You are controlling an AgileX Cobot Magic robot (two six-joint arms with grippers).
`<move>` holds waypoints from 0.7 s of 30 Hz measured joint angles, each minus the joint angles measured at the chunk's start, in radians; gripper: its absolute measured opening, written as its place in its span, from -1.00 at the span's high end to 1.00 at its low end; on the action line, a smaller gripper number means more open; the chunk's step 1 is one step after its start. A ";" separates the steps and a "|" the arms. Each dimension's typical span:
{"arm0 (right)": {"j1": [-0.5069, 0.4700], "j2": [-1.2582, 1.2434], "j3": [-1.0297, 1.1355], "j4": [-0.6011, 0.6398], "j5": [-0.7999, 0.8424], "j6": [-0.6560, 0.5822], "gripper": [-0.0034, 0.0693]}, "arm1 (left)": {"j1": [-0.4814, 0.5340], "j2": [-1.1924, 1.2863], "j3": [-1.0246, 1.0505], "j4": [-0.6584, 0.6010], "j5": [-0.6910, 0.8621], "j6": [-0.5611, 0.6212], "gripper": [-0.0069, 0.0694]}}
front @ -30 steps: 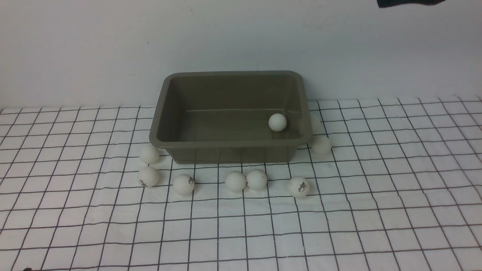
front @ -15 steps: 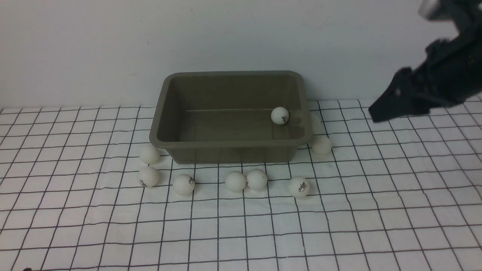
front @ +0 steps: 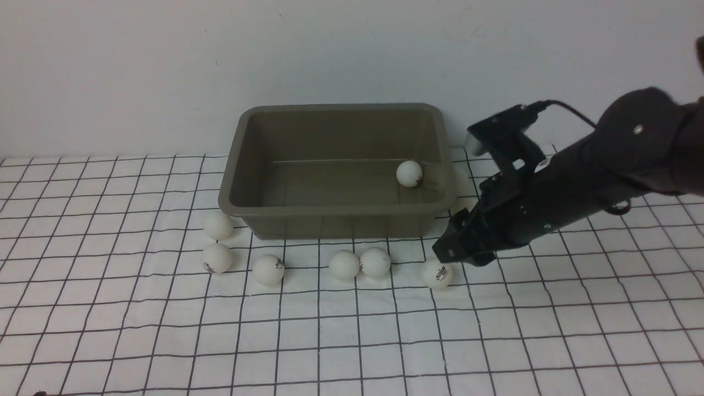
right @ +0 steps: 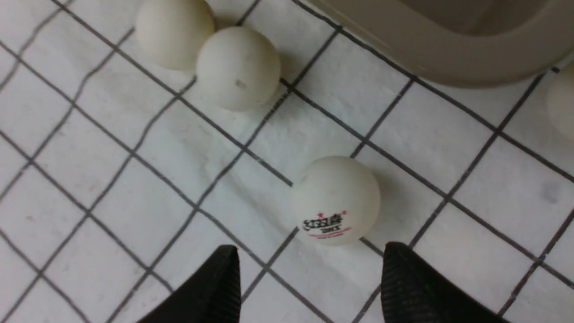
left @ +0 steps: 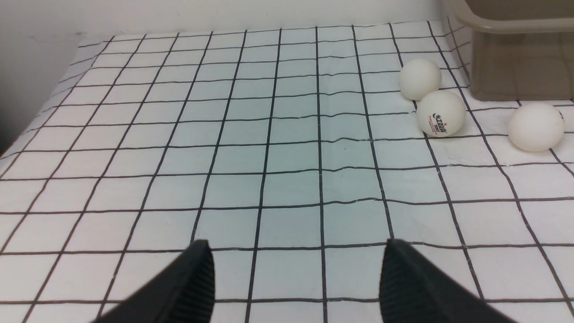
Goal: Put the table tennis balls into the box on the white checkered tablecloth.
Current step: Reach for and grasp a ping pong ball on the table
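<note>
The olive-grey box (front: 330,210) stands on the white checkered tablecloth (front: 165,341) and holds one table tennis ball (front: 409,174) near its right wall. Several more balls lie in front of it, among them a touching pair (front: 344,265) and a logo ball (front: 437,274). My right gripper (front: 448,253) hangs open just above and right of the logo ball (right: 335,200), which lies just ahead of the fingertips (right: 309,255) and is not touched. My left gripper (left: 298,251) is open and empty over bare cloth, with balls (left: 441,113) off by the box corner (left: 515,67).
The right arm (front: 605,159) reaches in from the right across the cloth beside the box's right end. A white wall (front: 352,55) rises directly behind the box. A further ball (right: 563,101) lies near the box corner (right: 448,58).
The right arm has swung down from the upper right to the logo ball, and now covers the ball by the box's right corner. The ball inside the box rolled slightly.
</note>
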 joint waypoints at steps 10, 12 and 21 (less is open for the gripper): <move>0.000 0.026 0.000 0.007 -0.058 0.004 -0.32 | 0.000 0.000 0.000 0.000 0.000 0.000 -0.35; 0.000 0.037 0.000 0.019 -0.058 0.003 -0.33 | 0.000 0.000 0.000 0.000 0.000 0.000 -0.35; 0.000 0.071 0.000 0.093 -0.070 -0.057 -0.33 | 0.000 0.000 0.000 0.000 0.000 0.000 -0.35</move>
